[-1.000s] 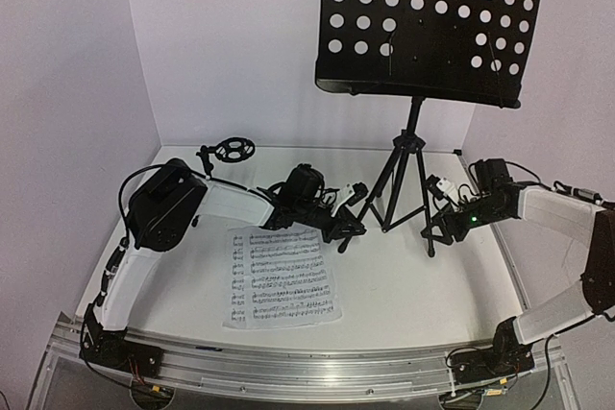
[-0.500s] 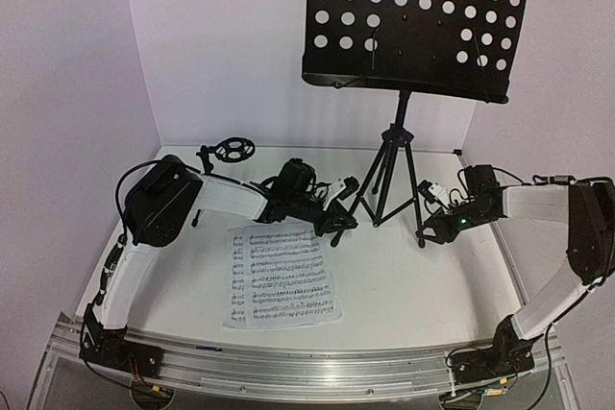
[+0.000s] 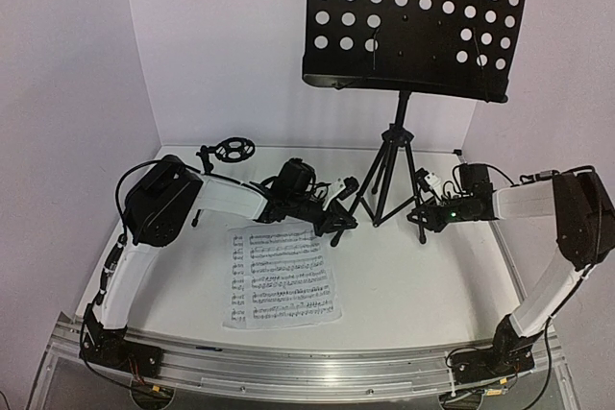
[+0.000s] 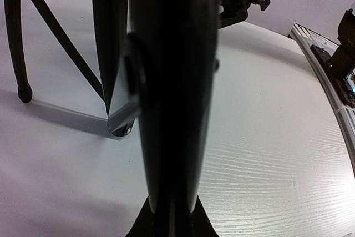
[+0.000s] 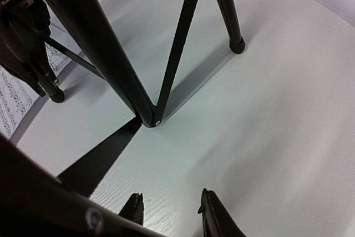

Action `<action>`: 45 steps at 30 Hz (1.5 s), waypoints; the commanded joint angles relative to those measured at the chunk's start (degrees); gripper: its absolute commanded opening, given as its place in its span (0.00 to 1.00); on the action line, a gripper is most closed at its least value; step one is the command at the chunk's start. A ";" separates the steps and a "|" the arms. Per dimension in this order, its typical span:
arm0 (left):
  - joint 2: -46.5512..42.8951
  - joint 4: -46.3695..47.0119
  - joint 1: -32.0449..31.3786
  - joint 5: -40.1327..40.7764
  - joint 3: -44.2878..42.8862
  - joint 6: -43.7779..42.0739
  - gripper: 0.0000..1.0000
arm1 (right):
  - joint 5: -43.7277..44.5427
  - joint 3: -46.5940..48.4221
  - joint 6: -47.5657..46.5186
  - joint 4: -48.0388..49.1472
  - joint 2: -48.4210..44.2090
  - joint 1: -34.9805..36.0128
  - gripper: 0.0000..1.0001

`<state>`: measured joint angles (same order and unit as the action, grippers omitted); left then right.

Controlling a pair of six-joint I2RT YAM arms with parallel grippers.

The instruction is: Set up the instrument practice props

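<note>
Your left claw (image 3: 335, 222) clamped on music stand (image 3: 404, 79) leg; right claw (image 5: 169, 212) apart beside another leg. Uneven pull could topple top-heavy stand.

We read no words, brands or numbers anywhere; the sheet (image 3: 282, 276) carries only printed music staves, too small to decipher.

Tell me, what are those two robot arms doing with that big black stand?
Both robot arms are down at the feet of the tall music stand. The left pincer is shut on one of its legs. The right pincer sits by another leg with its tips apart. A sheet of music lies flat on the table, not on the stand yet.
</note>
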<state>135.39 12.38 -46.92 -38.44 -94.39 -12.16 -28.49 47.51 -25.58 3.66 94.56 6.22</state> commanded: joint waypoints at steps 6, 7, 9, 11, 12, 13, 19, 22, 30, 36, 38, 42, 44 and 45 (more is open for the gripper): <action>-3.94 -10.50 0.87 0.68 -3.51 -3.60 0.00 | 1.23 -1.34 -4.03 -0.51 -3.53 -0.48 0.00; -4.38 -12.52 0.98 0.83 -3.93 -4.76 0.00 | 1.41 -1.47 -5.21 -2.20 -4.19 -0.90 0.00; -5.02 -17.22 1.27 0.36 -5.19 -7.08 0.00 | 1.50 -1.94 -6.52 -5.44 -5.41 -2.06 0.00; -5.92 -21.32 1.45 0.41 -5.58 -9.34 0.00 | 1.61 -3.44 -6.95 -6.35 -6.93 -3.22 0.00; -6.38 -22.41 1.51 0.49 -5.43 -10.53 0.00 | 1.90 -4.19 -7.25 -6.88 -7.62 -3.62 0.00; -6.90 -23.34 1.55 0.62 -5.18 -11.46 0.00 | 2.26 -4.59 -7.63 -7.62 -8.17 -3.88 0.00; -8.79 -27.81 1.63 1.77 -4.81 -14.40 0.00 | 5.68 -3.69 -11.43 -14.39 -8.96 -4.75 0.00; -9.07 -28.49 1.69 1.42 -3.27 -14.69 0.00 | 7.00 -4.01 -13.26 -17.62 -9.44 -5.68 0.00; -9.39 -31.60 1.95 1.16 -2.48 -15.56 0.00 | 8.15 -4.27 -16.15 -23.30 -11.57 -9.23 0.00; -11.73 -34.31 2.10 0.07 -0.60 -15.86 0.00 | 7.27 -4.15 -18.13 -26.46 -10.45 -9.73 0.00; -11.89 -34.12 2.08 -0.20 -0.17 -14.95 0.00 | 6.66 -3.71 -18.11 -26.46 -9.60 -9.73 0.00; -11.07 -29.62 1.62 0.03 1.23 -12.82 0.00 | 4.39 -1.17 -16.42 -25.55 -8.01 -9.58 0.03; -10.23 -27.25 1.32 0.15 1.66 -12.12 0.00 | 4.58 -0.34 -16.17 -24.86 -7.92 -9.30 0.05; -9.73 -26.16 1.21 0.19 1.86 -11.94 0.00 | 4.99 -0.18 -16.31 -24.55 -7.99 -9.12 0.06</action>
<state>128.68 -13.10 -46.83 -38.70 -94.19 -24.44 -32.94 44.06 -46.42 -16.57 85.48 -0.08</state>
